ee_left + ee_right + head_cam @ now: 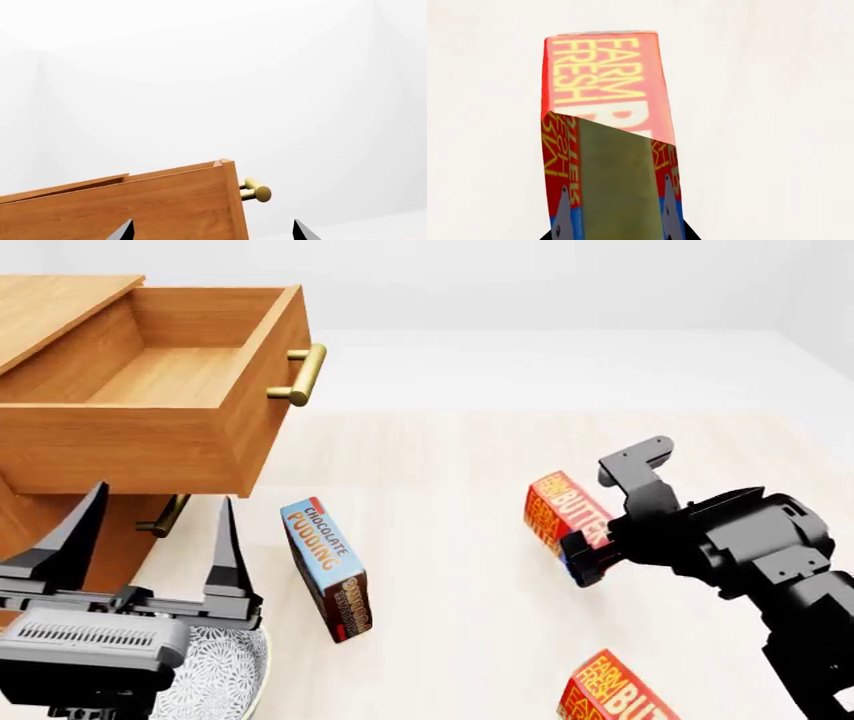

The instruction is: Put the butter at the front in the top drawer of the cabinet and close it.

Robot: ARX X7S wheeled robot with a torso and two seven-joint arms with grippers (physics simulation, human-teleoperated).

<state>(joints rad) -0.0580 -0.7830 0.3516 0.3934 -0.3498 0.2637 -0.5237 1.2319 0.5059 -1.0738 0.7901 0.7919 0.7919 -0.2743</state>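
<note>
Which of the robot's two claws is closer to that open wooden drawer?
The left. The left gripper hangs open just below and in front of the top drawer, while the right gripper is far across the floor, closed around a butter carton.
</note>
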